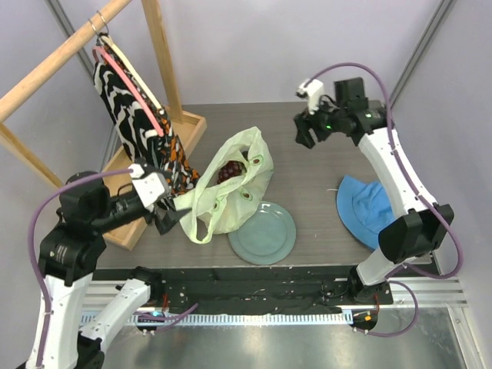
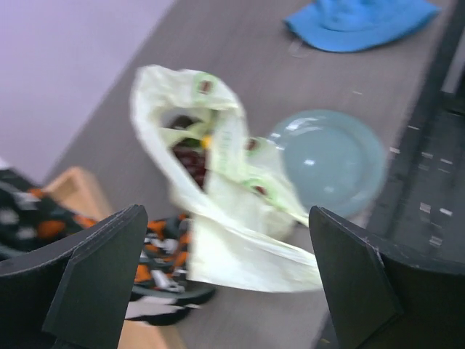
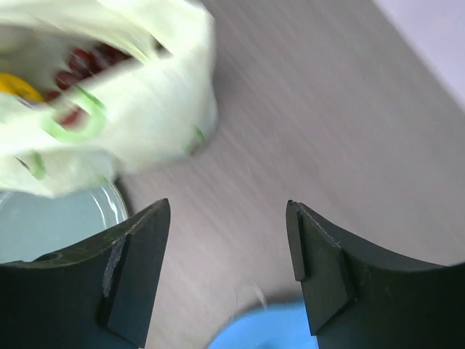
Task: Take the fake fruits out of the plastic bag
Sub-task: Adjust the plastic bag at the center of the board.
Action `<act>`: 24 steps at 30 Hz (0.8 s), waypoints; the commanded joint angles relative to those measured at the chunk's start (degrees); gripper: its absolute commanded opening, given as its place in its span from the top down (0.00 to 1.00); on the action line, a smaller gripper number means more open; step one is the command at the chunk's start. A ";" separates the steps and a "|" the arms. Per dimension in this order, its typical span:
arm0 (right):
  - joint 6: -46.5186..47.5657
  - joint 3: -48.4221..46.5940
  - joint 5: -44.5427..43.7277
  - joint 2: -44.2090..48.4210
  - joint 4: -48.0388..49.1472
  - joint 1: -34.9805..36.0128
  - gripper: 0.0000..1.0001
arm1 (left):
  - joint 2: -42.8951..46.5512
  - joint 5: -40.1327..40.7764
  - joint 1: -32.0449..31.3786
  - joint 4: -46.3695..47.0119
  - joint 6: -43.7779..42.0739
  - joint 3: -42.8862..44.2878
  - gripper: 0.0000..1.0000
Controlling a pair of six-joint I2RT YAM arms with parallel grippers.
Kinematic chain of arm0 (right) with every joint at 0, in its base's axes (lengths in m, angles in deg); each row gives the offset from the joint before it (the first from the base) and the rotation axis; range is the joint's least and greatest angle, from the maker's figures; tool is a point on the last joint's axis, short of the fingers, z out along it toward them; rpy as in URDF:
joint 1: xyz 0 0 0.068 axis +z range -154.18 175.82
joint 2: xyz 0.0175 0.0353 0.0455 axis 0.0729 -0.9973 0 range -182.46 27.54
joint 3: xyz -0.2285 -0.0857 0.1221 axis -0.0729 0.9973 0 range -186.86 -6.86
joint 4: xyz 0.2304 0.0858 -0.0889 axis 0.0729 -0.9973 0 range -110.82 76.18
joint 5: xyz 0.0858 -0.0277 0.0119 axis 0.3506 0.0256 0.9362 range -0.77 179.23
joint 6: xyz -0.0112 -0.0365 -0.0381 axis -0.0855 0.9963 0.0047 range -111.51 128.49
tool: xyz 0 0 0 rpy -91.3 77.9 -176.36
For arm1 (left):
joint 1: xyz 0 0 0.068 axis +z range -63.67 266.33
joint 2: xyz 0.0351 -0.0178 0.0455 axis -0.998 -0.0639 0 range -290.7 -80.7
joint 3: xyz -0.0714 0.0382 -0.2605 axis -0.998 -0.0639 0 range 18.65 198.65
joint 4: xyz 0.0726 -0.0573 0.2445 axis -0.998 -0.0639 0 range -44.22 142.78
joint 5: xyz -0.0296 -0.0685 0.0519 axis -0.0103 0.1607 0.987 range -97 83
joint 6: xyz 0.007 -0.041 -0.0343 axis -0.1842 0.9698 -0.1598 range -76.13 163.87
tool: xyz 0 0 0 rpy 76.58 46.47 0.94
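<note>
The pale yellow-green plastic bag [image 1: 231, 188] lies crumpled on the table with its mouth open upward. A dark-red grape bunch [image 1: 228, 171] shows inside it. In the left wrist view the bag [image 2: 240, 247] holds the grapes [image 2: 190, 158] and a bit of a yellow fruit [image 2: 208, 141]. In the right wrist view the bag [image 3: 131, 94] shows the grapes [image 3: 83, 62] and the yellow fruit [image 3: 14, 87]. The green and purple fruits are hidden. My left gripper [image 1: 171, 215] is open, close by the bag's left corner. My right gripper [image 1: 304, 132] is open and empty, raised to the right of the bag.
A pale green plate [image 1: 265, 234] lies in front of the bag, partly under it. A blue cloth hat [image 1: 363, 207] lies at the right. A wooden rack [image 1: 165, 69] with patterned cloth [image 1: 134, 131] stands at the left, beside my left arm.
</note>
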 commanded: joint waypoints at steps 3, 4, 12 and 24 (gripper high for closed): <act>-1.11 -7.75 -1.96 -9.91 7.02 13.10 0.27 | -2.47 -9.40 -0.08 -12.02 9.17 -6.70 0.04; -2.08 -8.90 -2.13 -11.16 8.34 13.89 0.26 | -3.87 -9.66 -0.08 -11.24 11.80 -7.14 0.06; 0.55 -16.21 -19.05 -23.90 14.83 22.50 0.20 | -5.81 0.34 -3.76 -0.86 31.23 -13.99 0.13; 5.21 -23.76 -37.65 -35.08 22.50 16.72 0.99 | -25.01 12.64 -6.84 5.38 28.88 -0.14 1.00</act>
